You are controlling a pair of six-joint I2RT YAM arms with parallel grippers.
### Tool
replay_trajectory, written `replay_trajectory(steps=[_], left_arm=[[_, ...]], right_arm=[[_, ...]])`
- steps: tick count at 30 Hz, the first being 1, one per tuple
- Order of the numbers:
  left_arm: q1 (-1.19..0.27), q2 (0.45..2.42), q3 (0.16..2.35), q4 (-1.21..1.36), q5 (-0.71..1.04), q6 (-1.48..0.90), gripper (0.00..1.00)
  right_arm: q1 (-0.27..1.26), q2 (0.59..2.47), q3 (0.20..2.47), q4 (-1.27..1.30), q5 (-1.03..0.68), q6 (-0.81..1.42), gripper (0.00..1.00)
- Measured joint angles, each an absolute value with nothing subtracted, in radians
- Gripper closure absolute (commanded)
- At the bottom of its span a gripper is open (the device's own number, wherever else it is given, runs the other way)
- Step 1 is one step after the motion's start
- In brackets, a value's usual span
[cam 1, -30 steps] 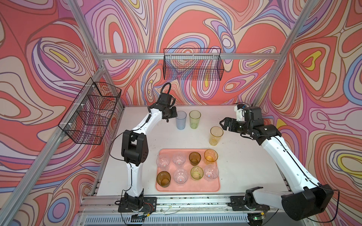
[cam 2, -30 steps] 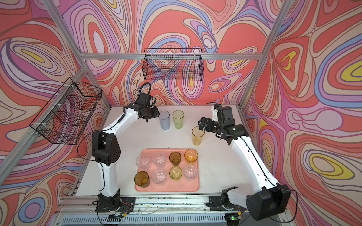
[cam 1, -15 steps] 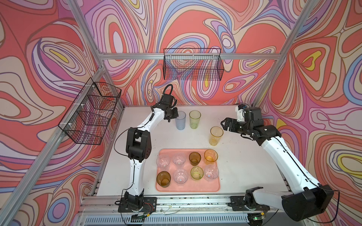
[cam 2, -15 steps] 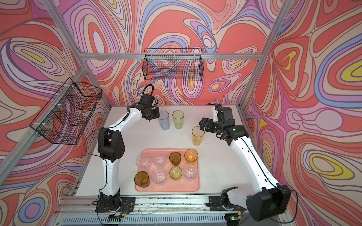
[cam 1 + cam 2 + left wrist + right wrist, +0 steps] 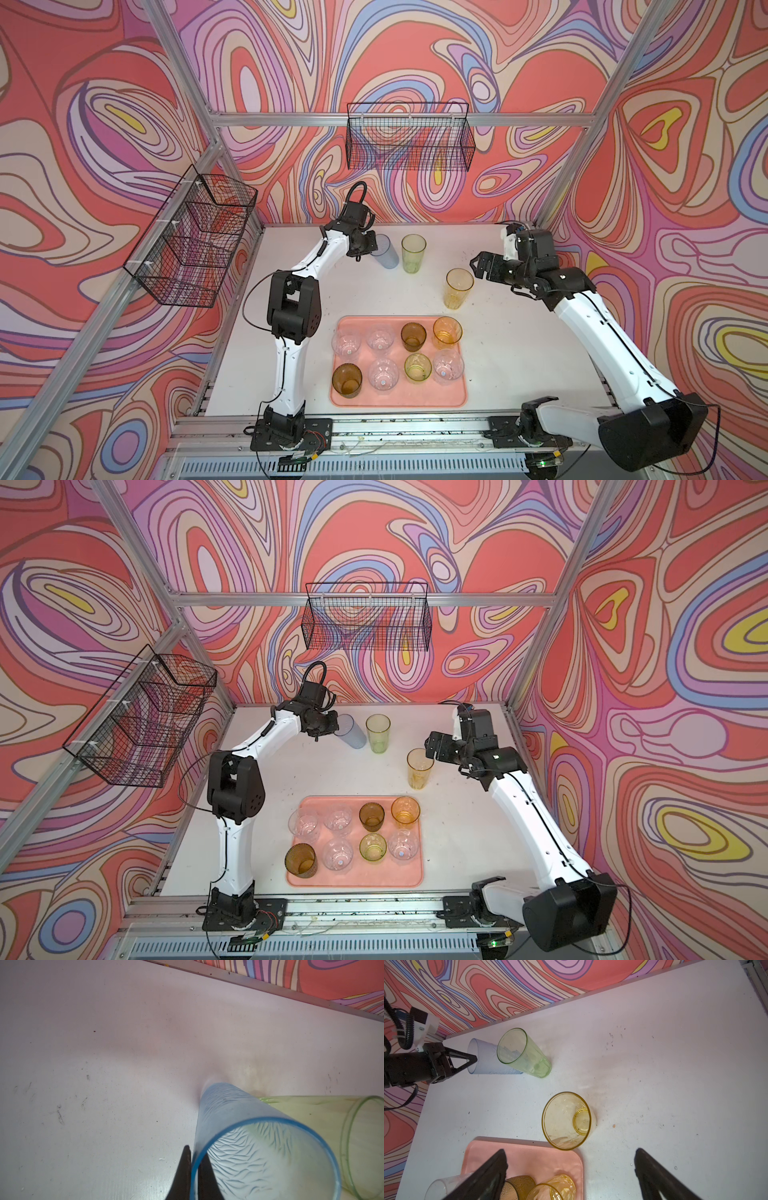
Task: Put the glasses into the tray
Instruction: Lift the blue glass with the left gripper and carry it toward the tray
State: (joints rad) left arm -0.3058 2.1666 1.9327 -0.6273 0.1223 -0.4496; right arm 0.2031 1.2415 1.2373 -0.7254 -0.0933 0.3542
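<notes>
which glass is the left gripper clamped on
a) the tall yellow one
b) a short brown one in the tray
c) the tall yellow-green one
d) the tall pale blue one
d: in the left wrist view the left gripper is shut on the rim of the pale blue glass, one jaw inside the wall and one outside.
</notes>
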Motion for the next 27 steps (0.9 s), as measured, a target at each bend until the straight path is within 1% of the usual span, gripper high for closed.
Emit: replay_trajectory(steps=[7, 12, 27], left_arm=[[-0.306, 2.088, 1.842, -0.628, 0.081, -0.429, 1.0], [-0.306, 1.991, 1.766, -0.631, 0.055, -0.419, 1.0], [-0.306, 1.618, 1.51, -0.642, 0.047, -0.435, 1.0]], right_arm=[[0.203, 1.222, 1.196, -0.715, -0.094, 0.389, 0.02], [0.203, 1.213, 1.183, -0.707, -0.098, 0.414, 0.02], [0.203, 1.151, 1.119, -0.68, -0.183, 0.479, 0.02]])
